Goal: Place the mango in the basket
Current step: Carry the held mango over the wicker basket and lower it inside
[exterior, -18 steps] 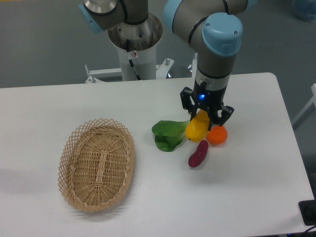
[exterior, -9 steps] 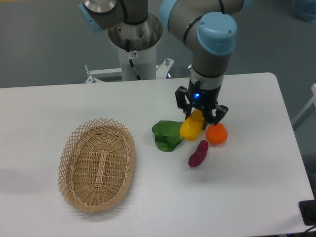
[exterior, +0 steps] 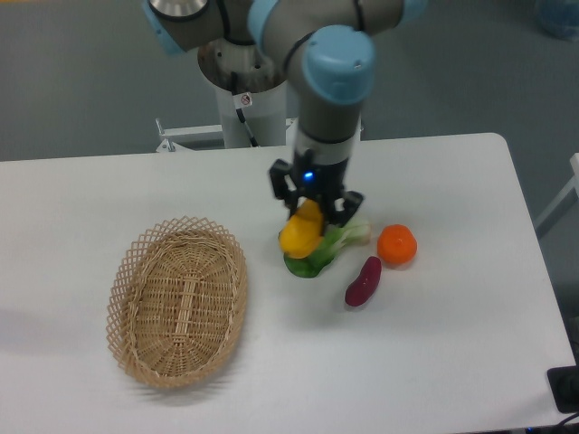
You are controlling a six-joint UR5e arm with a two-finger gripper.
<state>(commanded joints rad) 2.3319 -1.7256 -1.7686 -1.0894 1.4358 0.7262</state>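
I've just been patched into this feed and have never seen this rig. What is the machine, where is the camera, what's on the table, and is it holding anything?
You are seeing one robot arm, grey with blue joint caps, standing at the far edge of a white table. A single fixed camera looks down on it from the front, above the table. At the arm's tip is a two-finger pincer, shut on a yellow mango, which hangs above a leafy green vegetable. To the right lie a round orange fruit and a purple vegetable. On the left sits an oval wicker basket, with nothing in it. The mango is meant to go there.
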